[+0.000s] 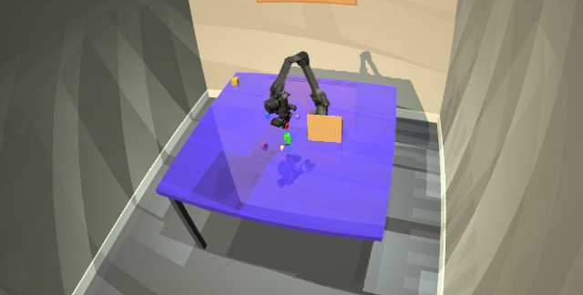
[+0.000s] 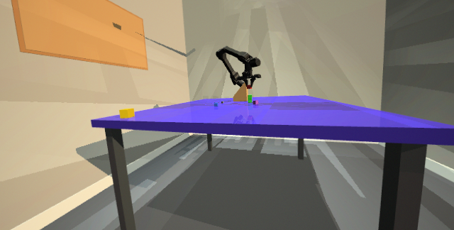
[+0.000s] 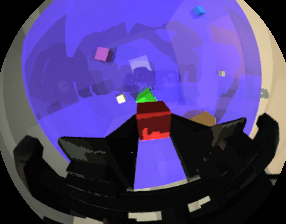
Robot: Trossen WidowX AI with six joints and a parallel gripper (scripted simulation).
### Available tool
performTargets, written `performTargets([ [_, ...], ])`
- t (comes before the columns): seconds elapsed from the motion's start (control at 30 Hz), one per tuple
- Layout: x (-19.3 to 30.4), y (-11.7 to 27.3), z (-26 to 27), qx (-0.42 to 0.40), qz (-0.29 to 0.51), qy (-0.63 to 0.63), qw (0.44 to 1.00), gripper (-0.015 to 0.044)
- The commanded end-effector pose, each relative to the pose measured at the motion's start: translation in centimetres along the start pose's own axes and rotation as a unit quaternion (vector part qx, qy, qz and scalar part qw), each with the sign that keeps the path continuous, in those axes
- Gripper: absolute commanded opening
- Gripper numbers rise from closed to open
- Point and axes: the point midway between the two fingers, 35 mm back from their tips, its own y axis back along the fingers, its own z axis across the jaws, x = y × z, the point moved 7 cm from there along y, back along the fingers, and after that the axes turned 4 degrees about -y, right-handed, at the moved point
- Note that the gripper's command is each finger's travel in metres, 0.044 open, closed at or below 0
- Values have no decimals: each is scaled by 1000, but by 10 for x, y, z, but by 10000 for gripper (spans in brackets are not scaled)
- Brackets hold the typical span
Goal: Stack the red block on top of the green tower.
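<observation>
Red block up high, green tower close by

Red is the block [image 3: 154, 123] that the jaws are squeezing tight, and it hangs in the air over the purple counter [image 1: 319, 204]. The green tower [image 1: 287, 138] stands just ahead of it and lower down. From the side, the red block looks a little above the tower's top and close to being over it, but I cannot tell if it is lined up.

A lot could still go wrong, I think. If the arm [image 2: 235, 63] comes down while the block is off to one side, the block could hit the tower's edge and push it over. The black fingers stick out on both sides of the block, so they could bump the tower too. If the jaws let go too high, the block may bounce and roll off. If only half of it sits on top, it may tip and fall.

A small white cube [image 1: 281, 147] and a pink cube [image 1: 263, 146] sit near the tower. A falling block could knock them as well.
</observation>
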Motion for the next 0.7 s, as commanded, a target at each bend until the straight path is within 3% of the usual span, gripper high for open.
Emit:
performTargets([
  [0.0,3,-20,-2,7,1,3,1000,0],
  [0.67,4,-52,-2,7,1,3,1000,0],
])
